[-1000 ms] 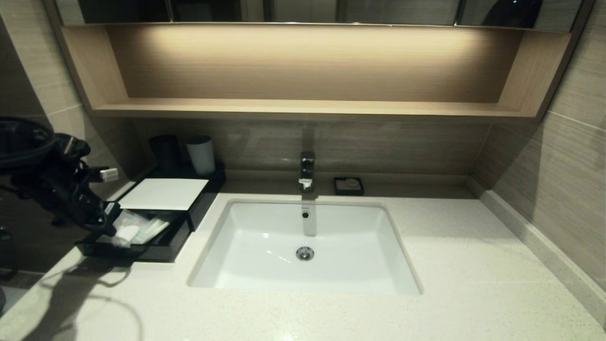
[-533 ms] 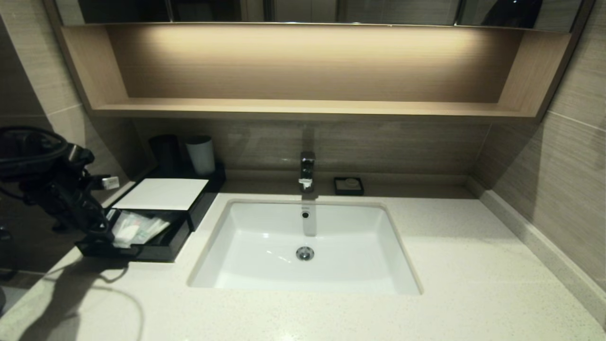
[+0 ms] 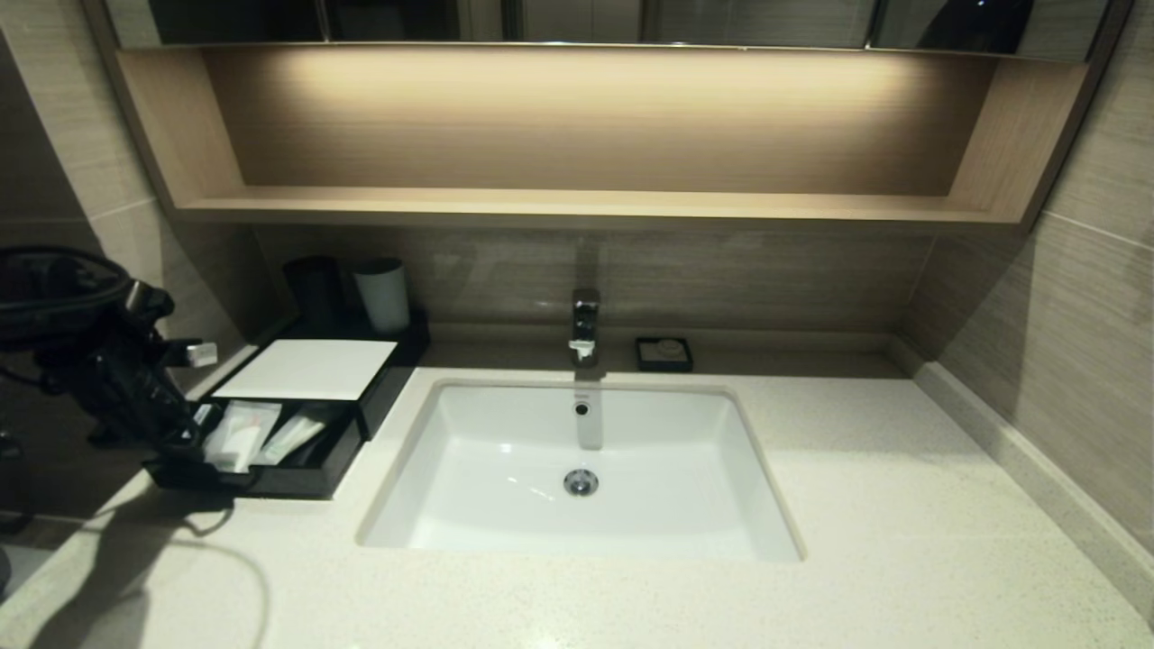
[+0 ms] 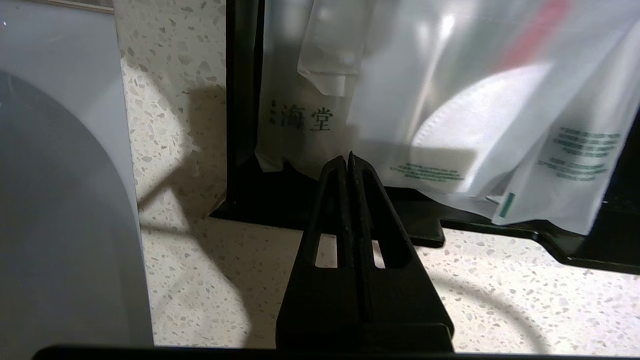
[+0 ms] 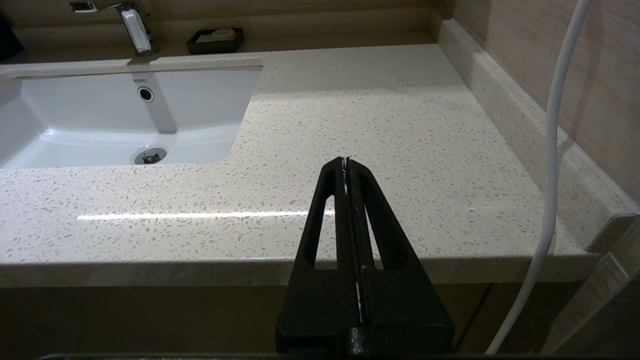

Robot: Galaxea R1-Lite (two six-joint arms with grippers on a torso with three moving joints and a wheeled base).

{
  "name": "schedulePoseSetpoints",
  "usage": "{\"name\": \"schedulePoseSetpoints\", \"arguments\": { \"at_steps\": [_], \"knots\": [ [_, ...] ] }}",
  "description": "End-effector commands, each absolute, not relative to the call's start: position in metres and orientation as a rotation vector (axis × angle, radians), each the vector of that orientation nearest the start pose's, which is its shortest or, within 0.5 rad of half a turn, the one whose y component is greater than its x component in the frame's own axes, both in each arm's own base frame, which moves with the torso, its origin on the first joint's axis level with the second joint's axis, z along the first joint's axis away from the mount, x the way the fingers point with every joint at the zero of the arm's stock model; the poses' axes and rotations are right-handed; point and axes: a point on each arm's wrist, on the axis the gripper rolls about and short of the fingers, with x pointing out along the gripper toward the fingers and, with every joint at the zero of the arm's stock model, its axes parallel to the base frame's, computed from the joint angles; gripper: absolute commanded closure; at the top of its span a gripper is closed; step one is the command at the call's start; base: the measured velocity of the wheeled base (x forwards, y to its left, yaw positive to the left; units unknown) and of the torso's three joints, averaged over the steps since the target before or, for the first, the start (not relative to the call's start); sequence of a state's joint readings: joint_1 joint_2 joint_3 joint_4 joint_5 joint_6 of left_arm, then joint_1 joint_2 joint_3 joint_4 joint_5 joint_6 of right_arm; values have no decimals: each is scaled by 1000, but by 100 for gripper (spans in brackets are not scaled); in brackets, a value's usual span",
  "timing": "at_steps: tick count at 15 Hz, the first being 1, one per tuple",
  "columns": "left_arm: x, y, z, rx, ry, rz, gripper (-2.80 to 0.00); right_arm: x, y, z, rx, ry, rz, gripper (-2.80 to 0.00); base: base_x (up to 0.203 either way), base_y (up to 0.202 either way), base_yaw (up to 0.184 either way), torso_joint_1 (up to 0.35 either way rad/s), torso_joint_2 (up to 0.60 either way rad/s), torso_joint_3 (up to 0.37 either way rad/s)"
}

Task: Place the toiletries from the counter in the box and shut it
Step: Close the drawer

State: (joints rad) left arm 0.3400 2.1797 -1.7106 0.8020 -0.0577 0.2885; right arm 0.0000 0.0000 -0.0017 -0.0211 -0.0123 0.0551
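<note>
Left gripper (image 4: 348, 157), jaws together, hovers at the box's (image 3: 297, 473) 9 o'clock edge; sachets (image 3: 242, 433) lie inside, lid (image 3: 306, 370) slid toward 12. Pushing the lid could snag a raised sachet. Right gripper (image 5: 346, 160), jaws together, idles off the tabletop (image 5: 380, 115).

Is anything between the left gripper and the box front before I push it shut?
Nothing visible. The left gripper, jaws shut, sits right at the front wall of the open black box, with only bare counter below it. The toiletry packets lie inside the box, behind that wall. The right gripper is parked by the counter's front edge.
</note>
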Motion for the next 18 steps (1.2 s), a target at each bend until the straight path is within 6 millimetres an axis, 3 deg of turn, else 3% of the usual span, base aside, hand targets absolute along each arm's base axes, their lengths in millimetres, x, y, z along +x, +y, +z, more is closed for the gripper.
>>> {"name": "schedulePoseSetpoints", "arguments": {
  "at_steps": [1,5,8,18],
  "knots": [
    [360,125,155,-8,1232,54,0,-23,0,78,55,-23,-12,0,0,0,0,0,0,0],
    [355,108,176,-19,1158,-23,0,-23,0,78,55,-23,-12,0,0,0,0,0,0,0],
    [363,102,173,-17,1147,-36,0,-23,0,78,55,-23,-12,0,0,0,0,0,0,0],
    [383,108,151,-10,1154,-9,0,-23,0,78,55,-23,-11,0,0,0,0,0,0,0]
  ]
}}
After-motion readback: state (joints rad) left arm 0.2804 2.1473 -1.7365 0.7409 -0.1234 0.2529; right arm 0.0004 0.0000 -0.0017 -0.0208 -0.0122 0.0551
